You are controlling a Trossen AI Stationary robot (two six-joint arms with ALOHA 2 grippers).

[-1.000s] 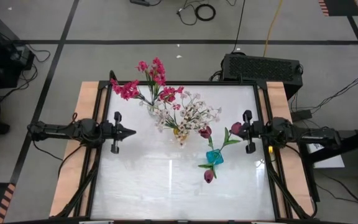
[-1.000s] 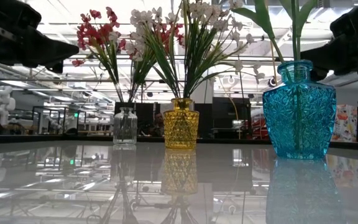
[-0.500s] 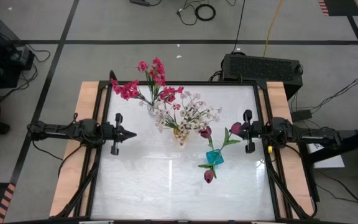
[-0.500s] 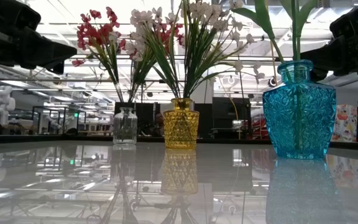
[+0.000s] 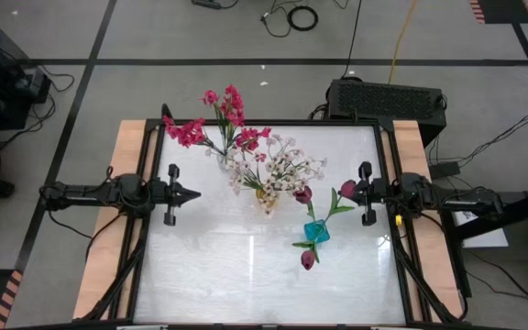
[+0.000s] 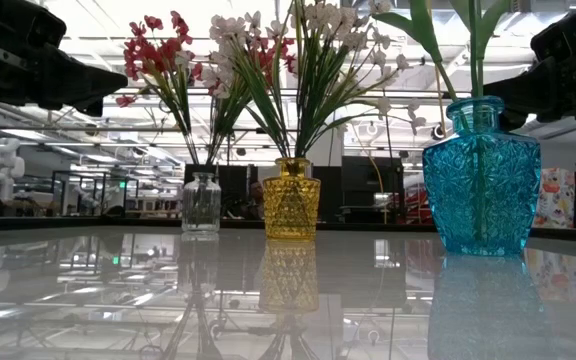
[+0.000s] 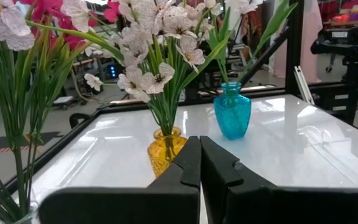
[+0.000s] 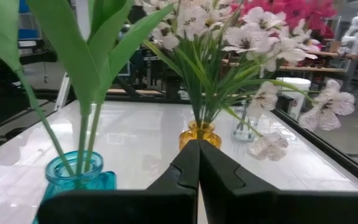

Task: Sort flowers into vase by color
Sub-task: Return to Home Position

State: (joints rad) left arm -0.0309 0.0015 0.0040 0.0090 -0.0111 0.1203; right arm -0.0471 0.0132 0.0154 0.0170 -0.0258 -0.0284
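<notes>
One glossy white table (image 5: 246,275) carried the whole job, and both of my arms lay level over its side rails, left and right, apart from the cluster in the middle. Three vases stood upright there: the blue vase (image 5: 316,231) nearest my right side, the yellow vase (image 5: 266,197) in the middle, and the clear vase (image 5: 223,158) toward the far edge on my left. The maroon tulip buds (image 5: 308,259) fanned out of the blue one, the white flowers (image 5: 287,170) filled the yellow, and the pink flowers (image 5: 186,133) rose from the clear one. I judged the sorting done, with only the parking left. One tulip bud hung just beside my right gripper (image 8: 198,149), so any last settling on that side wanted to be slow and straight back, never sideways into the stem. My left gripper (image 7: 200,146) had open space ahead. Each pair of fingers was pressed together with nothing between them, which I thought the right way to finish.
</notes>
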